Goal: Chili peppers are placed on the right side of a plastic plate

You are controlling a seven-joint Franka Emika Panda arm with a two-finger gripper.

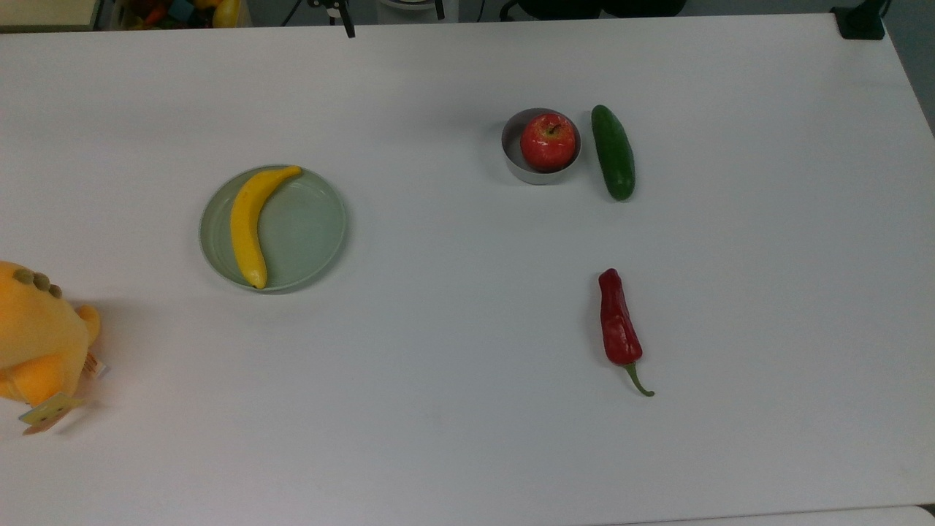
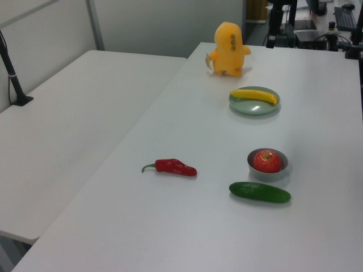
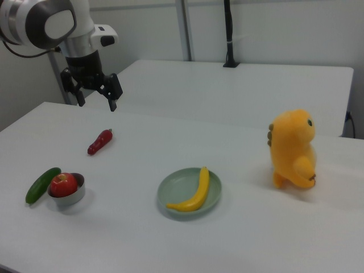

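Observation:
A dark-red wrinkled chili pepper [image 1: 619, 321] [image 2: 176, 167] [image 3: 100, 141] with a green stem lies flat on the white table, well apart from the plate. The pale green plastic plate [image 1: 310, 226] [image 2: 253, 108] [image 3: 181, 186] carries a yellow banana [image 1: 248, 223] [image 3: 196, 193] along the side that is the top view's left. In the right view my gripper [image 3: 95, 103] hangs in the air above and behind the chili, fingers spread open and pointing down, nothing between them.
A grey bowl [image 1: 515, 164] [image 3: 71, 197] holds a red apple [image 1: 548, 142], with a dark-green cucumber [image 1: 613, 152] [image 3: 42, 185] beside it. A yellow plush toy [image 1: 36, 340] [image 3: 293, 149] stands near the plate. A second white table [image 2: 74, 113] adjoins this one.

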